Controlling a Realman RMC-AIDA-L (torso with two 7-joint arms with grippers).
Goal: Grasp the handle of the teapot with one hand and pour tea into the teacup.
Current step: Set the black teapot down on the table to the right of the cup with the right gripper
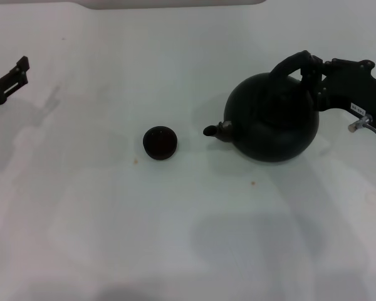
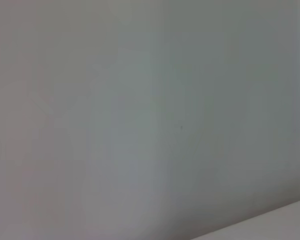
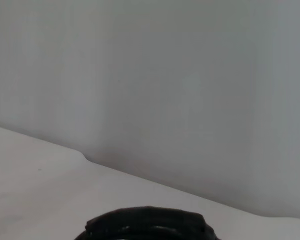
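1. The teapot (image 1: 272,119) is sitting on the white worktop (image 1: 175,238) toward the robot's right, its short spout (image 1: 216,130) pointing left at the teacup (image 1: 160,143).

2. The teacup is standing upright near the middle of the worktop, a little apart from the spout tip and not touching it.

3. The right claw (image 1: 313,78) is reaching in from the right edge and meeting the handle (image 1: 291,64) where it arches over the pot's top; its fingers are closed around the hoop, so the grasp is judged made.

4. In the right wrist view, a dark ribbed arc, most likely the handle (image 3: 147,222), is filling the low edge of the frame against a pale wall, which agrees with the claw being right at it.

5. The left claw (image 1: 9,78) is waiting at the far left of the worktop, well apart from both pot and cup; it is wide open, and its wrist view is showing only blank pale surface.

6. The pot looks level and seated, so letting go of the handle is judged to come next.
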